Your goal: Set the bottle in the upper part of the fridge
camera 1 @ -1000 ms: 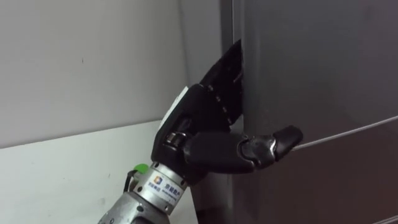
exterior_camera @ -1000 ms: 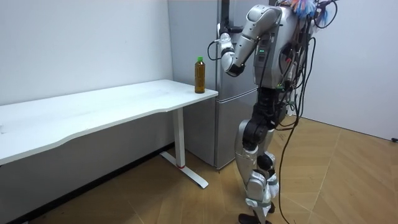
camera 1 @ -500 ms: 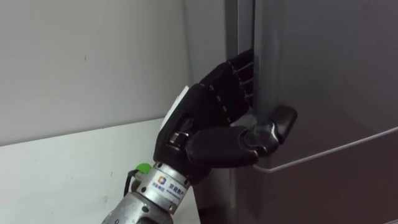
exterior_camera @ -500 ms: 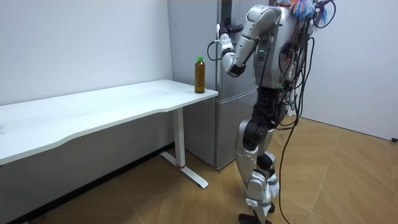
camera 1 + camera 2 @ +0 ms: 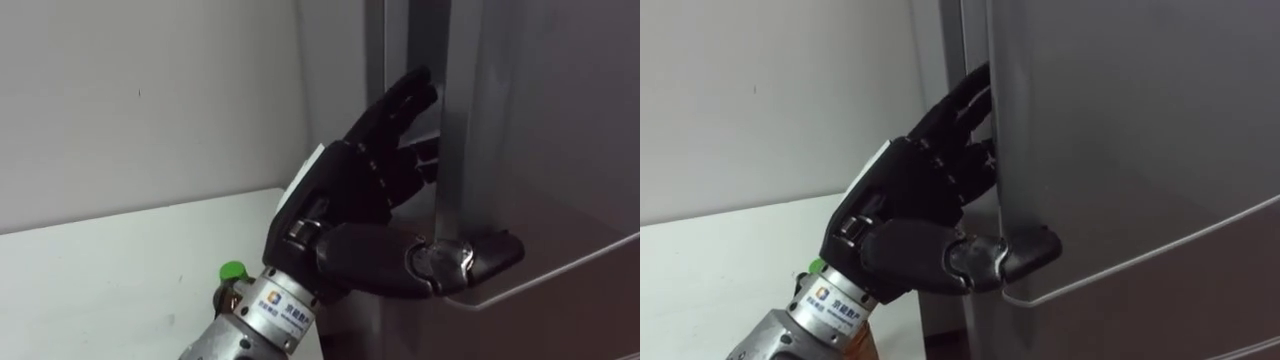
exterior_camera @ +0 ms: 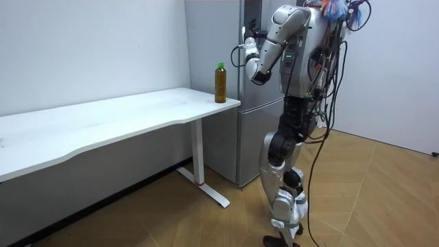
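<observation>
At the front of the tall grey fridge (image 5: pixel 385 50), the left eye view shows the robot's black left hand (image 5: pixel 360 200) gripping the grey upper fridge door (image 5: pixel 540 130). Its fingers reach behind the door's edge and its thumb presses across the lower front corner. Since a second ago that edge has swung out from the cabinet and a gap has opened, so the pull seems to be working. The green cap of the amber plastic bottle (image 5: pixel 232 270) peeks out beside the wrist.

From the right eye view, the fingers are tucked behind the edge.

Across the room view, the bottle stands upright at the corner of the white surface (image 6: pixel 137 113) beside the fridge, untouched. The door probably needs to open much wider first.
</observation>
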`<state>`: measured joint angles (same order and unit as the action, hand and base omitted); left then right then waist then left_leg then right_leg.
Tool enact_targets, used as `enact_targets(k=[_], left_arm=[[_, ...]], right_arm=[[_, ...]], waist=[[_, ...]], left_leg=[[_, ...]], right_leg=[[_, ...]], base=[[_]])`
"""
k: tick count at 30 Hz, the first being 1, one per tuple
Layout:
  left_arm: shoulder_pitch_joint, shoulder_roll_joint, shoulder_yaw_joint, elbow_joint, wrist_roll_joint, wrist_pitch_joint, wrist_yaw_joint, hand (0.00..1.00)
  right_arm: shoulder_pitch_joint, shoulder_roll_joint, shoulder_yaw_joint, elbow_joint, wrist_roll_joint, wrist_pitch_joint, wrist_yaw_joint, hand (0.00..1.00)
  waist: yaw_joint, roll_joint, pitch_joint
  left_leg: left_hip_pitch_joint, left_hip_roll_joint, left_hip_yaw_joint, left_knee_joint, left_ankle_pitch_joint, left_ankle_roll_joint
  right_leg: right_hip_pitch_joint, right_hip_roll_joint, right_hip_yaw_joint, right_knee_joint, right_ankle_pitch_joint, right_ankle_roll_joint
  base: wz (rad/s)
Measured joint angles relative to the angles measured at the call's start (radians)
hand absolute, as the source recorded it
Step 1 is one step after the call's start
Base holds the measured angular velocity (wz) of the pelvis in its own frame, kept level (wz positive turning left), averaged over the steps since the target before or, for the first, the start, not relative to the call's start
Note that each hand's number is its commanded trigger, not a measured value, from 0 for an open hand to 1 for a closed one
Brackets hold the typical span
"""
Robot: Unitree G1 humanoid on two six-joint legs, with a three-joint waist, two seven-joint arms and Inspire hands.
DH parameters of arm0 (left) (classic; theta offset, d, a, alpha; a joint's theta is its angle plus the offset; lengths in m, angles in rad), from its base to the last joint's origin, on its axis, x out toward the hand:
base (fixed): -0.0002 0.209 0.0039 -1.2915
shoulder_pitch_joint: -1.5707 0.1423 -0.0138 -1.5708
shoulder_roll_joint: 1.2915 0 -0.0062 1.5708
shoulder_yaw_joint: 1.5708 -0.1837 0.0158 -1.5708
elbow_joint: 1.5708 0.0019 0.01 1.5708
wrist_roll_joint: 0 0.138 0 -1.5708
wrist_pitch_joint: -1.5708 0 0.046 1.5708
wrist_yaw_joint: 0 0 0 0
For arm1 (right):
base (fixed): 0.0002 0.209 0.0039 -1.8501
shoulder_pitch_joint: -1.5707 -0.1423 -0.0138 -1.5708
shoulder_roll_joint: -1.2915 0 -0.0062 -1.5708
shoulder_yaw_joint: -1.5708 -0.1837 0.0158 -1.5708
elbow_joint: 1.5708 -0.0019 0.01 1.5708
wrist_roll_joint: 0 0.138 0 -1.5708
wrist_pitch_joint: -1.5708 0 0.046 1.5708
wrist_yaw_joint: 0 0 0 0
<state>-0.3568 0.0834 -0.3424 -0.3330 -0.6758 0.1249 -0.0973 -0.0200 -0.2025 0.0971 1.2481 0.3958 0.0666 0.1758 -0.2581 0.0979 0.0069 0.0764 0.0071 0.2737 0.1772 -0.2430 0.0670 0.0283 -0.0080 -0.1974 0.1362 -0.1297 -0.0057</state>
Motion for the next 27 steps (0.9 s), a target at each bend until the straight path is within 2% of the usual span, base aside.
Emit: enact_targets(k=[3, 13, 22, 27], left_arm=[[0.0, 0.01, -0.002, 0.0, -0.021, -0.001, 0.0, 0.0], [0.0, 0.011, -0.005, 0.0, -0.021, -0.003, -0.003, 0.0], [0.0, 0.012, -0.005, 0.001, -0.041, -0.006, -0.003, 0.0], [0.0, 0.013, -0.005, 0.003, -0.042, -0.015, -0.003, 0.0]], right_arm=[[0.001, 0.0, 0.0, -0.003, 0.002, 0.0, -0.007, 0.0], [0.001, 0.0, -0.002, -0.007, 0.002, -0.001, -0.013, 0.0], [0.001, -0.009, -0.002, -0.007, 0.008, -0.002, -0.021, 0.0], [0.006, -0.016, -0.002, -0.007, 0.037, 0.0, -0.021, 0.0]], waist=[[-0.003, 0.001, -0.0005], [-0.008, 0.014, -0.0038], [-0.011, 0.021, 0.0012], [-0.011, 0.021, 0.0013]], left_leg=[[-0.001, 0.0, 0.0, 0.003, 0.0, 0.0], [0.0, 0.0, -0.001, 0.003, -0.001, 0.001], [0.005, -0.001, 0.002, -0.008, -0.002, 0.003], [0.005, 0.0, 0.031, -0.01, -0.004, 0.006]], right_leg=[[0.0, -0.001, 0.0, 0.0, -0.001, 0.001], [-0.005, -0.002, -0.001, 0.013, 0.001, 0.002], [-0.006, -0.002, 0.006, 0.017, 0.002, 0.003], [-0.015, 0.0, 0.031, 0.018, 0.004, 0.007]], base=[[0.03], [0.0], [0.0], [-0.11]])
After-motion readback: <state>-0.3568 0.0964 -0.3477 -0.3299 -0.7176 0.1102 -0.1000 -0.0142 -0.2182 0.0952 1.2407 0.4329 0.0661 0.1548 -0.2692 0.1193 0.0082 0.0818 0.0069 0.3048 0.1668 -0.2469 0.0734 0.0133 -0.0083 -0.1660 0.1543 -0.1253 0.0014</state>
